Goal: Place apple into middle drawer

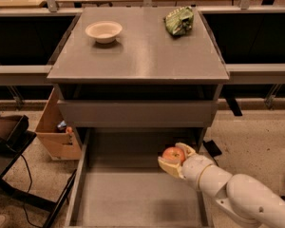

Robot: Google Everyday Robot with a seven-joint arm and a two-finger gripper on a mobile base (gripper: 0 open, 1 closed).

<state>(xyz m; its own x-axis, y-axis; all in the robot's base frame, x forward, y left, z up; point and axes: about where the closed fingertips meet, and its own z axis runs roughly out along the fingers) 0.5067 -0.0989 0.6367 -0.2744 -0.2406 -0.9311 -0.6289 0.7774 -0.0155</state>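
Observation:
The red-orange apple is held in my gripper, whose pale fingers close around it from both sides. The gripper hangs over the right rear part of the middle drawer, a wide grey metal box pulled out toward me with a bare floor. The apple is above the drawer floor, not resting on it. My white arm reaches in from the lower right over the drawer's right wall.
Above the open drawer is a shallower grey drawer front under the cabinet top. A pale bowl and a green snack bag sit on top. A cardboard box stands on the floor at the left.

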